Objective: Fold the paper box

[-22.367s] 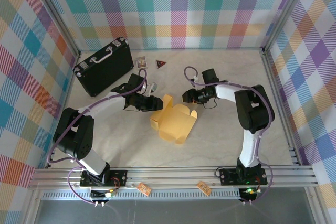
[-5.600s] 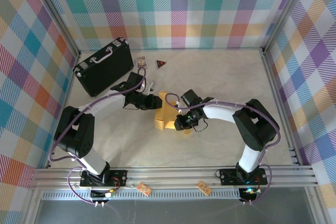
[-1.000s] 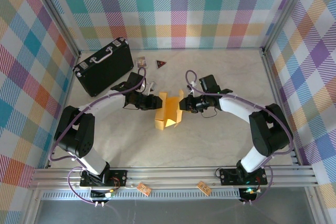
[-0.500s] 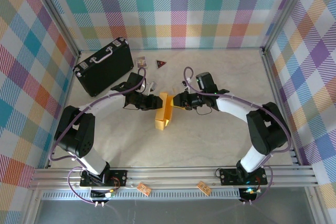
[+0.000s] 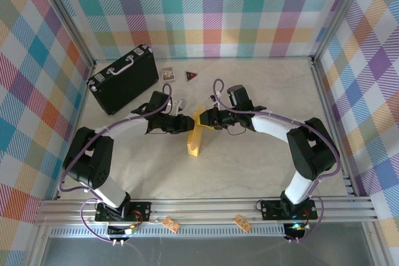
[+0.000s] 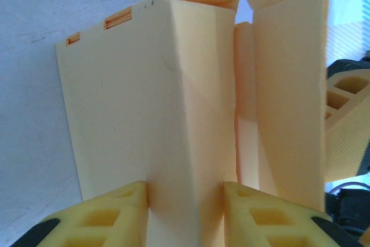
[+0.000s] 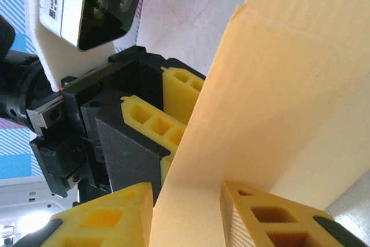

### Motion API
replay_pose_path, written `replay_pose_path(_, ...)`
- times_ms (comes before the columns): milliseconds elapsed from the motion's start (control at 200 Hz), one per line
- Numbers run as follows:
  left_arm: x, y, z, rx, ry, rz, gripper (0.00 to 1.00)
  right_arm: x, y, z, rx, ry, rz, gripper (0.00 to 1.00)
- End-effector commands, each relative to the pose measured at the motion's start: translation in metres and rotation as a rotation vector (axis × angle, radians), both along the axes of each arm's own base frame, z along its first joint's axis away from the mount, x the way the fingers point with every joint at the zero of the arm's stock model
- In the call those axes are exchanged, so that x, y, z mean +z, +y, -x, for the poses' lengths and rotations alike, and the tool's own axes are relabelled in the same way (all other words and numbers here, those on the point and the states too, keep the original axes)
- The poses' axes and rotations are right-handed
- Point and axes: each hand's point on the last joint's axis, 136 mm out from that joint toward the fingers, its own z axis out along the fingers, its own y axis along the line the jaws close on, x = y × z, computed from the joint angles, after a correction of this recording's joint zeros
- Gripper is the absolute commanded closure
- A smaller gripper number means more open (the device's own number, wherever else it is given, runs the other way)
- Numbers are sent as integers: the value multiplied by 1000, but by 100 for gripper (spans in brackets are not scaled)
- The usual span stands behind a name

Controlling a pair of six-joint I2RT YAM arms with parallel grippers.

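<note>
Left jaws were part-way closed, pinching a folded wall of the paper box. In the left wrist view both yellow fingers pressed the cardboard from either side. Right jaws were likewise narrowed on the box, with a panel running between their two fingers but not touching both.

In the top view the two sets of jaws met nose to nose, with the box squeezed thin between them. It stood on edge on the worktop, its free end trailing away from the jaws toward the arm bases. The contact points were too small to read from above.

Behind the right jaws' panel sat the left arm's fingers and camera housing, partly covered by cardboard. The box's lower part was cut off in both wrist views, and which flaps were tucked I could not tell.

Well off from the left jaws lay a black case. A small card and a dark triangle lay beyond both jaws, their details unreadable.
</note>
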Motion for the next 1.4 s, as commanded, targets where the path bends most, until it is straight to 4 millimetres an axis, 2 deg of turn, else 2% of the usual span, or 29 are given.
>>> replay_pose_path(0, -14, -4, 18, 15, 100, 59, 66, 9, 3, 3, 19, -46, -22, 63)
replay_pose_path(110, -14, -10, 20, 23, 116, 128, 66, 11, -1, 5, 13, -64, -10, 63)
replay_pose_path(460, -24, -2, 23, 63, 143, 144, 65, 12, -3, 8, 16, -75, 3, 62)
replay_pose_path(730, -47, 36, 17, 177, 187, 77, 63, -3, -2, 5, 15, -48, 33, 62)
replay_pose_path(1095, -64, 65, 19, 253, 199, -54, 59, -28, 13, 6, 49, -19, 85, 64)
replay_pose_path(1190, -64, 73, 20, 275, 187, -91, 59, -38, 9, 4, 34, -21, 130, 63)
replay_pose_path(1395, -50, 90, 14, 335, 129, -145, 59, -53, -3, 8, 27, -19, 238, 64)
